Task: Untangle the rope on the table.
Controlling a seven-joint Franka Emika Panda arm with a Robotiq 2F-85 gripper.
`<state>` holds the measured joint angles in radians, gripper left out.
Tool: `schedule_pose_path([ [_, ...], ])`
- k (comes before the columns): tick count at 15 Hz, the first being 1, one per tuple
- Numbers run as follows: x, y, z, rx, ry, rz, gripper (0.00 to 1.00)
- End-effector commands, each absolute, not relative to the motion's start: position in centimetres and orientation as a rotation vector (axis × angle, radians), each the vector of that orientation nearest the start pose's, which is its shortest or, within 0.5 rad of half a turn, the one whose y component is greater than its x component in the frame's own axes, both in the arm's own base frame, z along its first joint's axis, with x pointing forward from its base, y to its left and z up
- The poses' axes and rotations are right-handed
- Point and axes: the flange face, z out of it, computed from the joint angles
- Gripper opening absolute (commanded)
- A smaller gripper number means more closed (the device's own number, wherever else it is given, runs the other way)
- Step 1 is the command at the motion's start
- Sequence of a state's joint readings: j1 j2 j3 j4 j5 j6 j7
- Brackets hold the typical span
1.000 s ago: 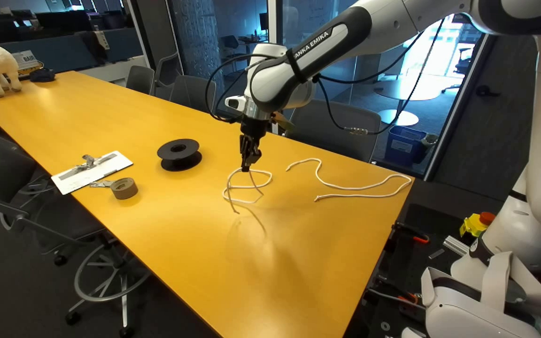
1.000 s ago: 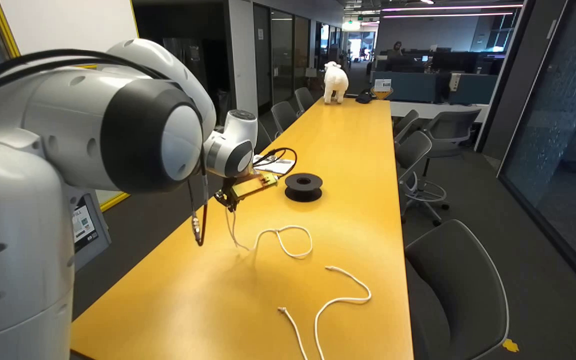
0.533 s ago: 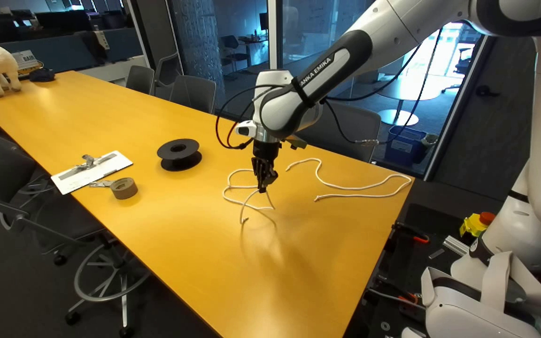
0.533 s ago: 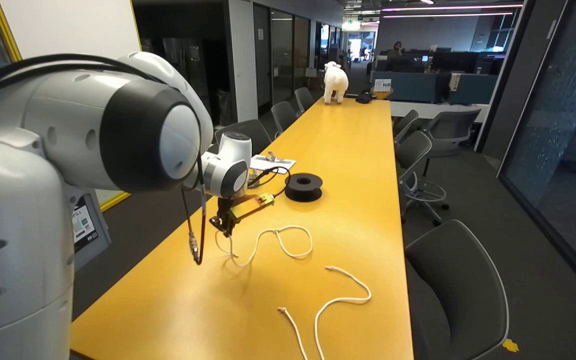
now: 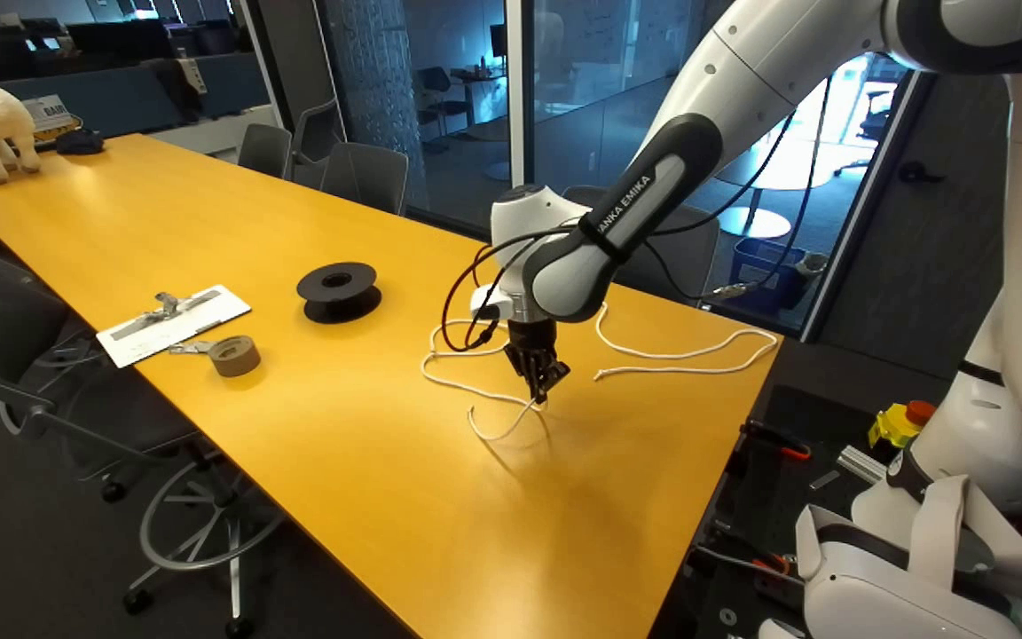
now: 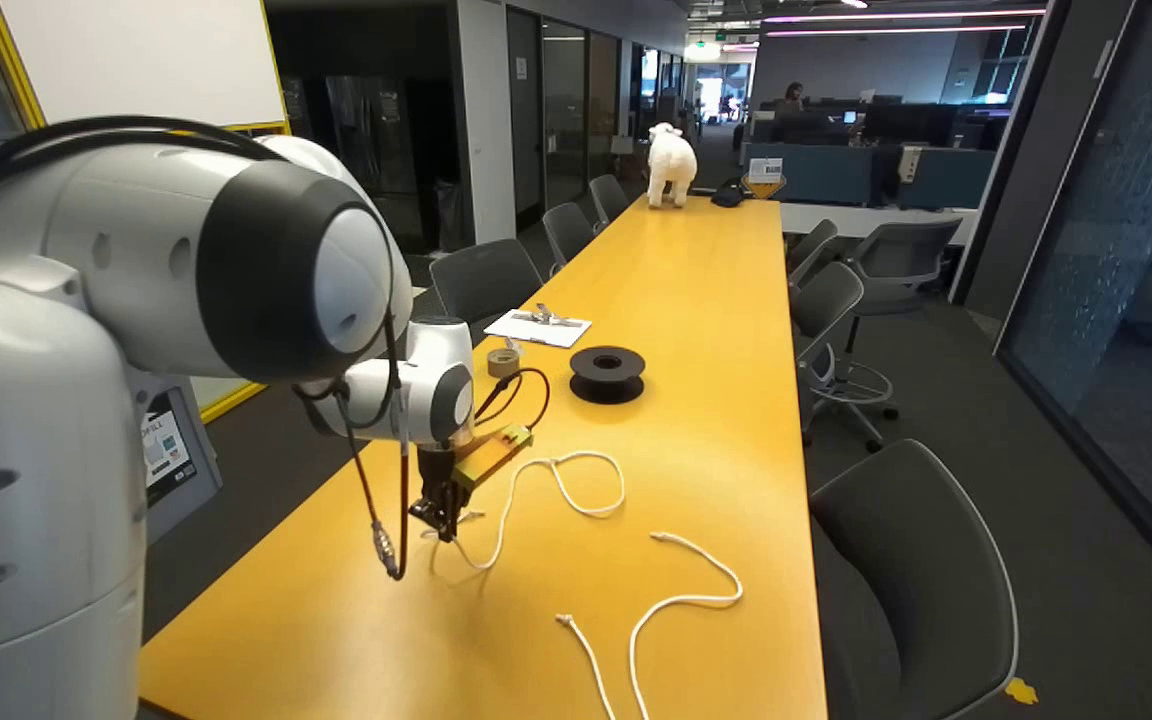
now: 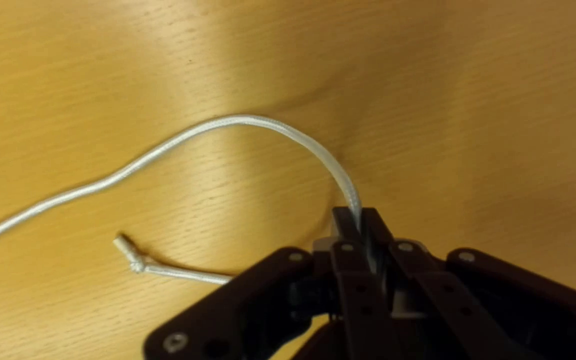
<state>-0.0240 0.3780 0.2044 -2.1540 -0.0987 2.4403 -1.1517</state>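
Along the table (image 5: 369, 497), left to right as an exterior view had it.

Tape (image 5: 234, 356), one roll, and spool (image 5: 338, 291), black: both stood unmoved.

Rope (image 7: 243, 120), off-white: lay near the spool at its far part, curled in a loop; whether it crossed itself there could not be told. Near part, changed: within the last second it had been drawn toward the robot's end, and a single wavy run had replaced crossing strands.

Knotted end (image 7: 137, 263): rested on the table or just above it; which could not be told.

Gripper (image 7: 359, 220): had come down and toward the robot's base, its fingers (image 7: 377, 227) clenched on the rope, short of the knotted end.

Second rope (image 6: 702, 599): lay well apart in a loose bend, unshifted.

Judgement: untangling was under way; the near part seemed free, the far loop remained, and a further pull the same way would probably have served.
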Motion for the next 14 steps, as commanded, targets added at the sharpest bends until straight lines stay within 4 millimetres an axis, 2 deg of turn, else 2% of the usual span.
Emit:
schedule_pose_path([
  [1, 53.4, 10.0, 21.2, -2.215, -2.194, 0.171, 0.09],
  [5, 52.6, 9.7, 20.4, -2.122, -2.302, 0.218, 0.08],
  [10, 52.3, 9.4, 20.0, -2.065, -2.348, 0.236, 0.09],
  [11, 52.4, 9.3, 20.0, -2.067, -2.336, 0.241, 0.34],
  [13, 52.6, 9.1, 20.2, -2.08, -2.321, 0.246, 0.38],
  [14, 52.8, 8.8, 20.3, -2.093, -2.31, 0.247, 0.44],
])
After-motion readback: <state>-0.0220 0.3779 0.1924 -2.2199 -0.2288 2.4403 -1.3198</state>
